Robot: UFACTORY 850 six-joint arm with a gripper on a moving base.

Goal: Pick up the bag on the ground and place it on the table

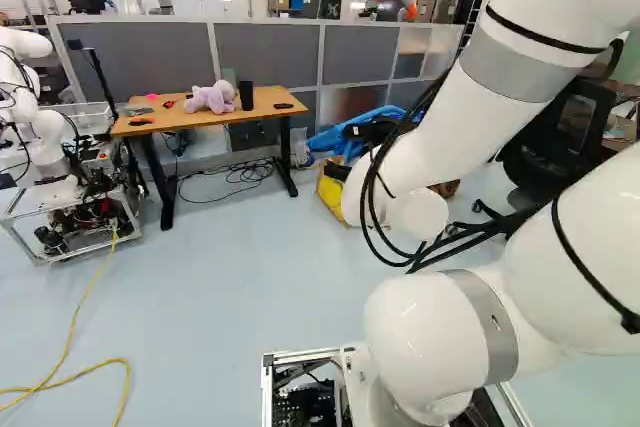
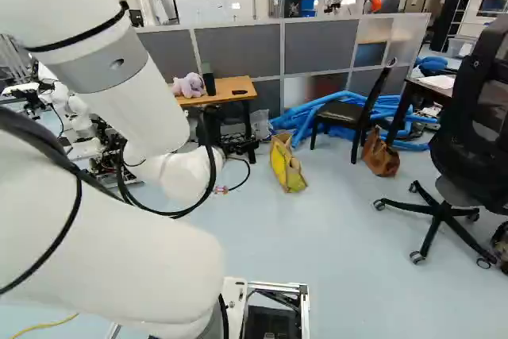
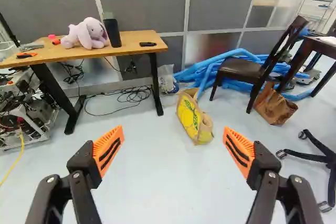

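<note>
A yellow and tan bag point(image 2: 287, 166) stands on the floor right of the wooden table point(image 2: 236, 87) in the right base view. In the left base view the arm partly covers the bag point(image 1: 329, 190). My gripper point(image 3: 173, 142) is open in the wrist view, its orange-padded fingers wide apart with nothing between them. The bag point(image 3: 193, 119) lies on the floor ahead of it, apart from both fingers. The table point(image 3: 139, 43) stands farther off, beyond the floor and to one side of the bag. Links of my arm hide most of the gripper in the base views.
A plush toy point(image 3: 86, 34), a black cup point(image 3: 112, 32) and small items are on the table. A brown bag point(image 3: 274, 104) sits by a dark chair point(image 3: 245, 69). Blue tubes point(image 3: 210, 69) lie behind. Cables point(image 3: 126, 95) run under the table, near another robot point(image 1: 40, 137). An office chair point(image 2: 468, 140) stands right.
</note>
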